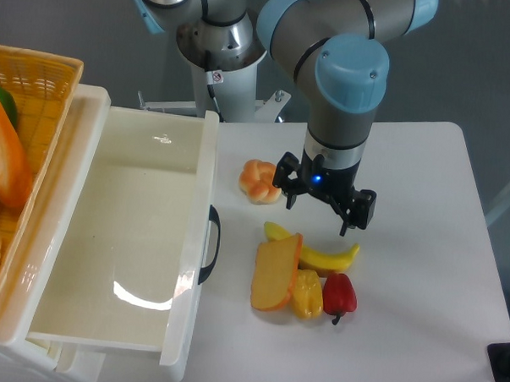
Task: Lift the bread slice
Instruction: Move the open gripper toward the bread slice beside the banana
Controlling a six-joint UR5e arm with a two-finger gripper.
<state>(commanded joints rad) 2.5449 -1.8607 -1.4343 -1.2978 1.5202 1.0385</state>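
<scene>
The white surface (421,274) runs from the middle of the view to the right edge, its far right corner rounded. Along its left edge sits a big white plastic bin (122,236), open on top, with a dark handle (210,244) on the wall that faces the toys. A yellow woven basket (35,88) stands at the far left, beyond the bin, with an orange item in it that is cut off by the view's edge.

The UR5e arm (345,68), grey with pale blue joint caps, reaches in from the far edge and points straight down over the middle of the surface. Its black end effector (323,213) hangs above the surface, fingers spread wide apart with nothing between them, just beyond the cluster of toy food.

The bread slice (274,275) lies tilted toward the near edge, close to the bin's handle, its long side running roughly near-to-far. A yellow banana (327,257) lies under its far end and touches it. A yellow bell pepper (308,296) presses against the slice's right side, and a red bell pepper (339,296) sits just beside that. A round knotted orange bun (259,180) rests apart from the cluster, nearer the far edge, just left of the end effector.
</scene>
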